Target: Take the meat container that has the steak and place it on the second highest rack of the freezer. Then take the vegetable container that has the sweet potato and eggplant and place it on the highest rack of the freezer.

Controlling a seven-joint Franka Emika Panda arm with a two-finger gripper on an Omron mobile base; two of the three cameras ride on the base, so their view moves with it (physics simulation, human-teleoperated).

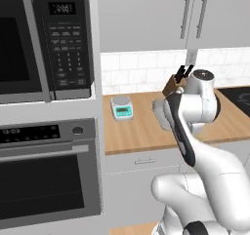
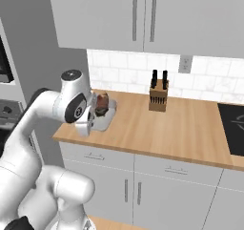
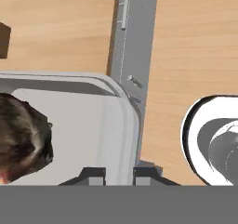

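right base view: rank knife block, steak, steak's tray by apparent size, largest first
1. Tray, though the arm hides part of it.
2. Knife block.
3. Steak, also partly hidden by the arm.
The knife block sits farther back on the counter than the other two, but the order looks reliable.

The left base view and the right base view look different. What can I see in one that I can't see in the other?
The left base view has a black microwave, a black-fronted oven and a small white kitchen scale with a teal front.

The right base view has the lumpy reddish-brown steak sitting in its pale grey tray.

Both show the white robot arm, the wooden knife block with black handles, the wooden counter and the white upper cabinets.
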